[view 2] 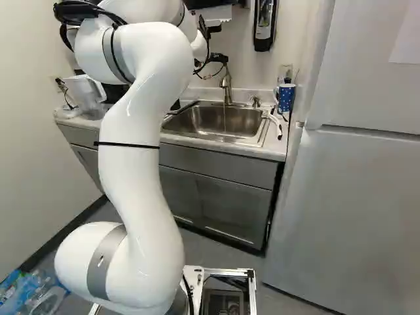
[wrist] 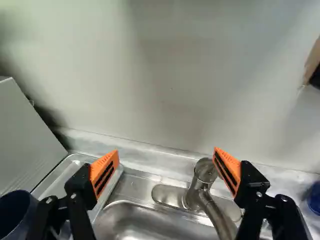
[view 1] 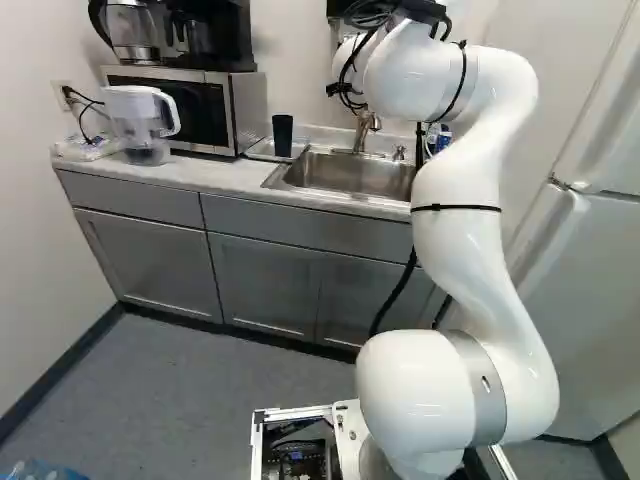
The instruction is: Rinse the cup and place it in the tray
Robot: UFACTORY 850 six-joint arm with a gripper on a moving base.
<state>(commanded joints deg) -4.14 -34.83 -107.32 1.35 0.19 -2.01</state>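
Black tapered cup (view 1: 282,136) stands upright in shallow metal tray (wrist: 59,179), btwn silver microwave (view 1: 246,110) & stainless sink (view 2: 216,121). Pale cntr (view 1: 215,176), grey cabs (view 1: 150,264) below; tall white fridge (view 2: 348,210) at R of right base view. Black 2-finger gripper (view 2: 218,59): jaws spread wide.

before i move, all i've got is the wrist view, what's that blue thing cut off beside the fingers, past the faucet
Observer: A blue cup with white dots; the right base view shows it on the counter.

Operator: ok, and the big grey panel near the dark cup

Observer: That's the microwave, with a coffee maker on top.

Operator: the dark cup is cut off for me, is it upright

Observer: Yes, the left base view shows the dark cup upright, on or right by the tray.
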